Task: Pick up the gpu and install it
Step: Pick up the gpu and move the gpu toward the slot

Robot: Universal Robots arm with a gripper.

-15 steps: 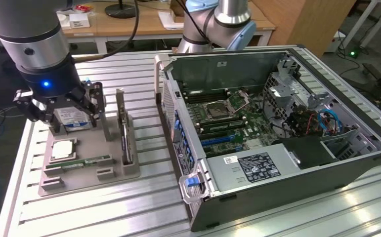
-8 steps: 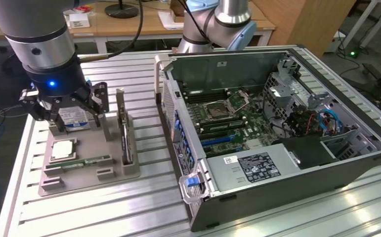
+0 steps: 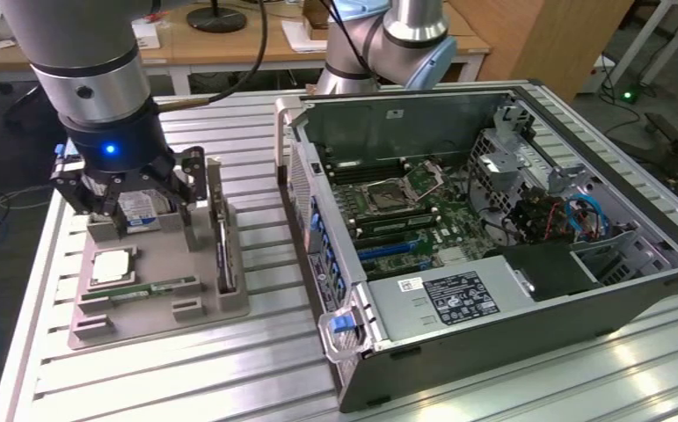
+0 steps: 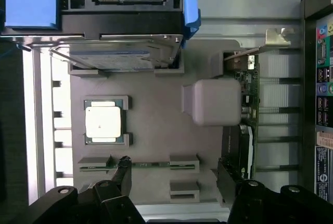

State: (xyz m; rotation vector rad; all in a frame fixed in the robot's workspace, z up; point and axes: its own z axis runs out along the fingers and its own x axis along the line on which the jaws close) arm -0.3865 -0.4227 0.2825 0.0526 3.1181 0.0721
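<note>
The black two-fingered gripper [image 3: 137,200] on the grey arm hangs over the twelve o'clock end of the grey moulded parts tray [image 3: 215,308], which lies on the slatted aluminium table [image 3: 198,369]. In the wrist view its fingers [image 4: 124,171] stand wide apart, with bare tray and the narrow green RAM stick [image 4: 140,165] showing between them. The thin dark GPU card [image 3: 226,253] stands on edge in a slot along the tray's three o'clock side. In the exterior view it sits at about four o'clock from the gripper, near it but apart. Its grey metal end bracket [image 4: 278,36] shows at one end in the wrist view. The silver, blue-labelled hard drive [image 4: 117,57] stands upright in its holder, close beneath the gripper. The square silver processor chip [image 3: 113,264] lies at six o'clock from it. The open dark-grey computer case [image 3: 492,352], its green motherboard [image 3: 415,215] exposed, stands at three o'clock from the tray.
</note>
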